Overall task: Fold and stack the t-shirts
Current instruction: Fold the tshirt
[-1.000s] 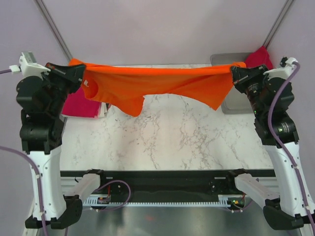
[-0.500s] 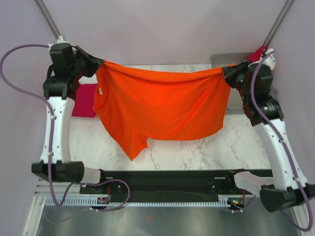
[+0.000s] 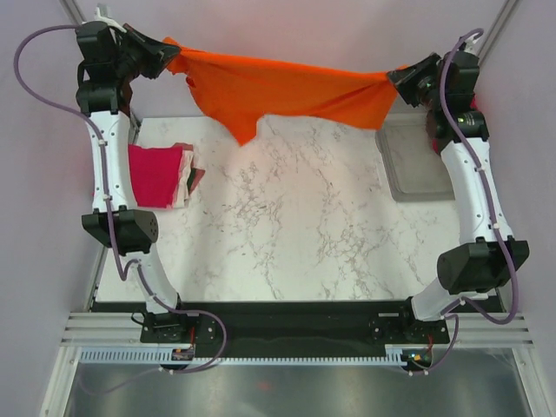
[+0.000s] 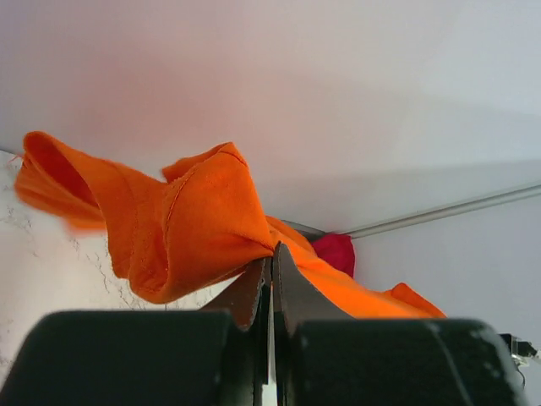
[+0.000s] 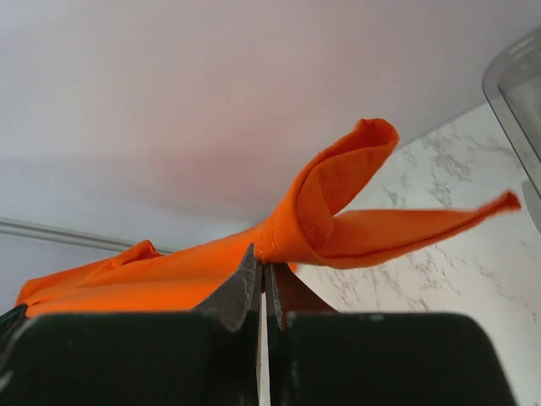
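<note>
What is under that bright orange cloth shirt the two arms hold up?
Beneath the bright orange shirt, white marble tabletop shows; the table's far strip behind the hanging cloth is covered, so anything there cannot be seen.

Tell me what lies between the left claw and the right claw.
The orange t-shirt spans that stretch, pinched at one end by the left claw and at the other by the right claw; the top view shows it.
</note>
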{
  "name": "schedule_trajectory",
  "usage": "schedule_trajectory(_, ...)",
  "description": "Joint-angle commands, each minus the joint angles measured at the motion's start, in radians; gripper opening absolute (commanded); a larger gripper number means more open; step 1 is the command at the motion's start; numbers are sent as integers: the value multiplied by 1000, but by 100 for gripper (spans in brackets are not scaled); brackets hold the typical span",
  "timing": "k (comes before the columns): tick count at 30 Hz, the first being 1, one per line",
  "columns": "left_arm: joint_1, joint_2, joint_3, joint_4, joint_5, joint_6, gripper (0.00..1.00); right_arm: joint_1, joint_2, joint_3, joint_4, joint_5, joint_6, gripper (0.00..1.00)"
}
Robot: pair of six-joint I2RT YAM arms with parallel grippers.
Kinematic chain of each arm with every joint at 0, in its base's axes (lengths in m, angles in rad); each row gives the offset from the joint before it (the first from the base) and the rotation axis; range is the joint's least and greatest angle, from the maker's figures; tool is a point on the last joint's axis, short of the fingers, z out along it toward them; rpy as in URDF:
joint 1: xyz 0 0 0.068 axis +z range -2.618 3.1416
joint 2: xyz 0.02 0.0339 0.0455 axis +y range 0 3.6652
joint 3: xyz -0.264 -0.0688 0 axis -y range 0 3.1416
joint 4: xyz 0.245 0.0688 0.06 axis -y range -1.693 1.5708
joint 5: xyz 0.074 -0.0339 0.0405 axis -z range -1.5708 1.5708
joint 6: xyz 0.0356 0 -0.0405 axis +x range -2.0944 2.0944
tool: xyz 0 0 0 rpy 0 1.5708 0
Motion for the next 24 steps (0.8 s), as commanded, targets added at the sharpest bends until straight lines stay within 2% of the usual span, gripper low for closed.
schedule_trajectory(1,28,-21,-52,139,129,-40,2,-19,17,7,42,-87,26,0)
schedule_trajectory(4,23,-93,-316,251,171,27,2,-22,22,-155,121,-130,33,0)
schedule_trajectory(5,23,-118,-490,298,191,38,2,-22,16,-206,183,-152,36,0)
schedule_trajectory(7,23,-188,-658,425,186,43,2,-21,10,-362,249,-166,56,0)
schedule_trajectory(8,23,-210,-801,453,171,50,2,-21,-1,-419,332,-169,70,0)
schedule_trajectory(9,22,-233,-868,476,162,66,2,-21,-6,-526,372,-175,87,0)
schedule_trajectory(11,22,-286,-1047,544,152,82,2,-19,-9,-606,432,-166,87,0)
schedule_trajectory(16,14,-395,-1322,602,108,96,2,-22,-76,-827,466,-108,30,0)
schedule_trajectory(20,5,-503,-1511,613,76,124,2,-19,-211,-979,457,-106,6,0)
schedule_trajectory(24,3,-685,-1651,558,15,152,2,7,-366,-1172,412,-83,-1,0)
